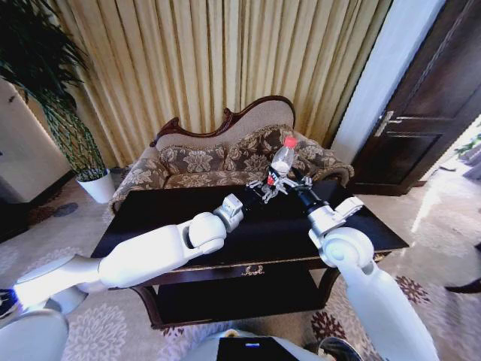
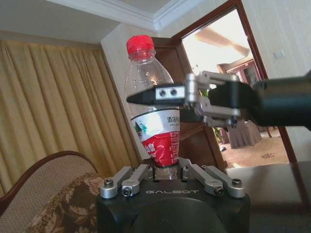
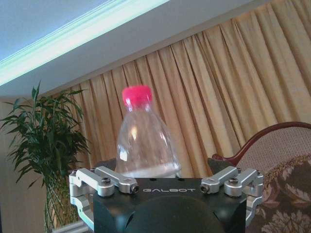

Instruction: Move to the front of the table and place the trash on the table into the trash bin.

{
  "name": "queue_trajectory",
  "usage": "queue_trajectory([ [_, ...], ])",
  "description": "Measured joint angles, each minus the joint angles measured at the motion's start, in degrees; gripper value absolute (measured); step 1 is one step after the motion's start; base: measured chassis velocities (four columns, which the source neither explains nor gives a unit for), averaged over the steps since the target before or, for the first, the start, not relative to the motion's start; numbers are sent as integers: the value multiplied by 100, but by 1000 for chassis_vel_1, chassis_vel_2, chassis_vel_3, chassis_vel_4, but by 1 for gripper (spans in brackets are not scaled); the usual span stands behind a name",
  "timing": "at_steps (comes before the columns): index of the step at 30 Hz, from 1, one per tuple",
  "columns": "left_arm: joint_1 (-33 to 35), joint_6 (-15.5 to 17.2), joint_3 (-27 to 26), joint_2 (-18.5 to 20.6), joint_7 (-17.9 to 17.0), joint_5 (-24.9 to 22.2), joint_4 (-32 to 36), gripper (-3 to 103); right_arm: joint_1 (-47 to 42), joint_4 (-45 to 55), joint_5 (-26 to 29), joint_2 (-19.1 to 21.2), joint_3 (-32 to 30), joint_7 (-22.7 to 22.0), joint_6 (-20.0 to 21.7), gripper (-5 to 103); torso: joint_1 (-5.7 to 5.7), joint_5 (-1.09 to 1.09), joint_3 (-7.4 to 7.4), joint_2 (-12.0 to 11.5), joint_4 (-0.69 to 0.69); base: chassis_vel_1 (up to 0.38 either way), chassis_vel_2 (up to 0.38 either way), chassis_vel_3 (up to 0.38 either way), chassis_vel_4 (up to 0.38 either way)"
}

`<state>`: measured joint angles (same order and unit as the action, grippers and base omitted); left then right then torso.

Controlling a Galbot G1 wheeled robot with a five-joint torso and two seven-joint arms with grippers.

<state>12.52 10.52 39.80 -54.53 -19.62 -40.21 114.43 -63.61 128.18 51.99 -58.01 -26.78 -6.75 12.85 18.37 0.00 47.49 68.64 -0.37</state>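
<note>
Both pincers meet over the tabletop (image 1: pixel 150 218): left pincer (image 1: pixel 264 189) clamps the upright bottle (image 1: pixel 282 158) near its base, right pincer (image 1: pixel 284 180) open around its middle

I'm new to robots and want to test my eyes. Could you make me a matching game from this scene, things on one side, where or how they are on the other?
Things:
1. bottle
2. left pincer
3. right pincer
4. sofa

Places or states:
A. behind the table, against the curtains
B. upright, red cap on top, held above the table
C. grips the bottle low, at its red label
D. reaches in from the side, open fingers around the bottle's middle

Pairs: 1-B, 2-C, 3-D, 4-A
</note>
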Motion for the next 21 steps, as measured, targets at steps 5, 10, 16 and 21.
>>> queue_trajectory([
  [5, -3, 3, 39, -34, 5, 10, -8, 22, -2, 15, -2, 11, -1, -2, -2, 100, 0, 0, 0, 0, 0, 0, 0, 0, 0],
  [10, -130, 13, 74, -45, 4, -8, 5, 22, 1, 24, -39, -14, 70, -5, -2, 86, 0, 0, 0, 0, 0, 0, 0, 0, 0],
  [16, -150, 18, 77, -25, 5, -16, -7, 22, -26, 32, -42, -31, 81, 4, -2, 64, 0, 0, 0, 0, 0, 0, 0, 0, 0],
  [21, -72, 17, 74, -32, -7, -4, -14, 22, -88, 32, -59, -50, 75, 4, -5, 51, 0, 0, 0, 0, 0, 0, 0, 0, 0],
])
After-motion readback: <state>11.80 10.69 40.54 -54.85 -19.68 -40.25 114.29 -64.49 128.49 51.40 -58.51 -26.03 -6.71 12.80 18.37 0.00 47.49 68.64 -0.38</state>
